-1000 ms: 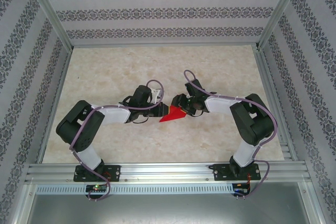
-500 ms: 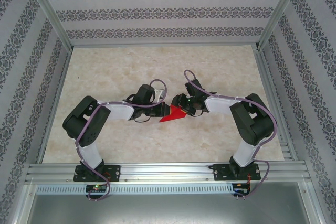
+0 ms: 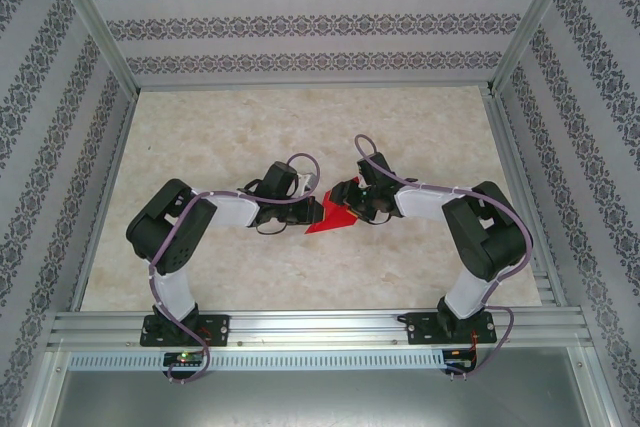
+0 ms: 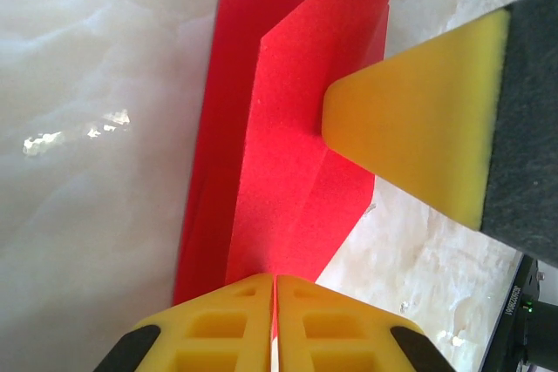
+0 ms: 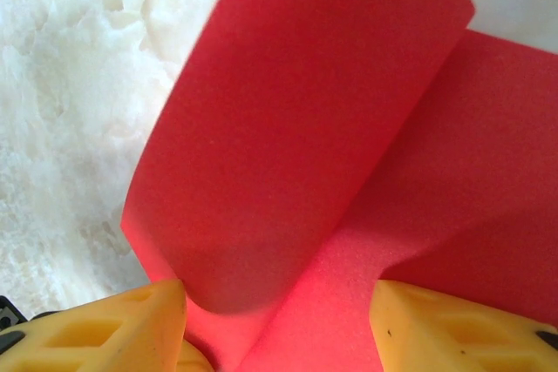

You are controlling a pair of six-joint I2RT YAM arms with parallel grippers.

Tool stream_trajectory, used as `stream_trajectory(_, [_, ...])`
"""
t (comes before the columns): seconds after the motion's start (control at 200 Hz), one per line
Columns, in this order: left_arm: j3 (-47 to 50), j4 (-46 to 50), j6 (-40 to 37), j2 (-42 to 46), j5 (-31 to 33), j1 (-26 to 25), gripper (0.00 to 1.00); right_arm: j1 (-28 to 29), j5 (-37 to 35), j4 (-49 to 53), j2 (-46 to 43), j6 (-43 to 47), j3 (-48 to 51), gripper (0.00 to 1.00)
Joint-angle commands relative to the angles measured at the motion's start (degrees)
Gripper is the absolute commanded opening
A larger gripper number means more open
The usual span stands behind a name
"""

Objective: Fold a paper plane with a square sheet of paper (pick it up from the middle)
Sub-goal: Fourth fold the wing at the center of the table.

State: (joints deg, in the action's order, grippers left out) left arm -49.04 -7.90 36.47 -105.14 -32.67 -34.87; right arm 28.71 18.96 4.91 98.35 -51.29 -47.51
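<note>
The left gripper [image 4: 275,324] is clamped shut on the 9 o'clock edge of the thin, bright red, partly folded paper sheet [image 4: 288,172]. Over the last second it has slid in from 9 o'clock and closed its last gap. The right gripper [image 5: 279,324], at the sheet's 2 o'clock, stands spread and grasps nothing, its jaws straddling a raised flap. The sheet lies mid-table on the pale marbled table [image 3: 230,137]. With one side pinned, the next crease looks ready for pressing.
</note>
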Motion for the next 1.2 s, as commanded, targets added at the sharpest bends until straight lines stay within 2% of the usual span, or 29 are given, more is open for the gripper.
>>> stream_trajectory(0.0, [-1.6, 1.7, -1.3, -0.6, 0.7, 0.7, 0.11, -0.7, -1.1, 2.7, -0.1, 1.1, 1.8, 0.59])
stream_trajectory(0.45, [-2.7, 2.8, -1.4, -0.4, 0.8, 0.7, 0.12, -0.9, -5.6, 10.6, 3.8, 0.7, -1.3, 0.44])
stream_trajectory(0.964, [-1.6, -0.1, 0.4, 1.0, -1.4, 0.3, 0.15, -0.9, -8.4, 13.4, 7.6, -4.3, -2.6, 0.36])
stream_trajectory(1.194, [-1.5, 0.0, -0.1, 1.1, -1.7, -0.6, 0.17, -0.8, -9.2, 14.0, 7.9, -5.2, -2.5, 0.36])
